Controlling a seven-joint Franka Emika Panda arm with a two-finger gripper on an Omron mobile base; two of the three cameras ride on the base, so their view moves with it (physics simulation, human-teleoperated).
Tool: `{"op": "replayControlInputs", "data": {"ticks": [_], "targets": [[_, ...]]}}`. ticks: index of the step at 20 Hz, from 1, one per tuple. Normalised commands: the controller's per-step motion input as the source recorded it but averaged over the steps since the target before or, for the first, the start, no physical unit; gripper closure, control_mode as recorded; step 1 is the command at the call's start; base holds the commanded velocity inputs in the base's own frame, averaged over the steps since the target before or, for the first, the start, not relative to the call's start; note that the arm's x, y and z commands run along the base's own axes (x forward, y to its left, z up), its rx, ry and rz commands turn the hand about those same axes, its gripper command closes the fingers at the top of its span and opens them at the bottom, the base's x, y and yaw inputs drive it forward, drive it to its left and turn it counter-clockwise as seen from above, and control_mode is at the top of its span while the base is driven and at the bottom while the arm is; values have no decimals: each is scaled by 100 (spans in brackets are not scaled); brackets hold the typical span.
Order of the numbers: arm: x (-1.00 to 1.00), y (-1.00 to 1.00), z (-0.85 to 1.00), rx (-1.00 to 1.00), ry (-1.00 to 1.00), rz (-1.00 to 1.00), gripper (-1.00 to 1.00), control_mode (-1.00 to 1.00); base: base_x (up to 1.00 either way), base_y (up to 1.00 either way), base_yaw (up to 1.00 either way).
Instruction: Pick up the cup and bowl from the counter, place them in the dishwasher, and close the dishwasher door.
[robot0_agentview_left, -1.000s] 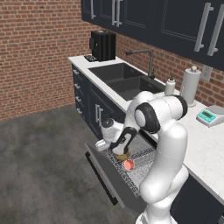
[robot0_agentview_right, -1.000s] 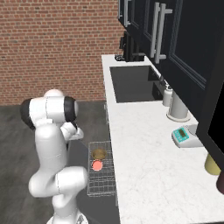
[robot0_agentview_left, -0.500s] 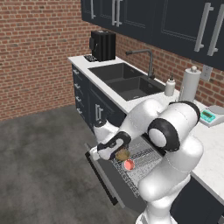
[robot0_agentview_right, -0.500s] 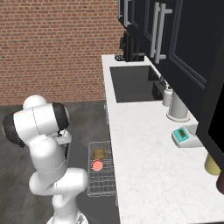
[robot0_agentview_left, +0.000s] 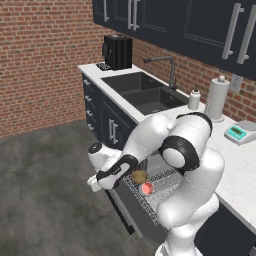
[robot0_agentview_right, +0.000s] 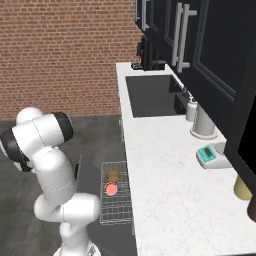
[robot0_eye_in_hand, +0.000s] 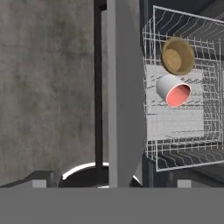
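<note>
Outward, the dishwasher door (robot0_eye_in_hand: 124, 87) edge borders open floor (robot0_eye_in_hand: 48, 87).

The wire rack (robot0_eye_in_hand: 175, 144) at the right of the hand view carries the brown bowl (robot0_eye_in_hand: 177, 56) near its top and the cup (robot0_eye_in_hand: 173, 90) just below, tipped so its pink inside faces the lower right.

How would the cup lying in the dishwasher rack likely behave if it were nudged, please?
The cup lies tilted on its side beside the bowl, so it would probably roll. It looks small and rigid, likely light. The rack wires may check its rolling.
</note>
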Motion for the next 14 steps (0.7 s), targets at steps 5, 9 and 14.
{"op": "replayControlInputs", "data": {"ticks": [5, 9, 14], "targets": [[0, 44, -57, -13, -10, 0, -100, -100, 0, 0, 0], [20, 64, -47, -17, 0, 0, -100, -100, 0, 0, 0], [25, 25, -21, -14, 1, -7, -100, -100, 0, 0, 0]]}}
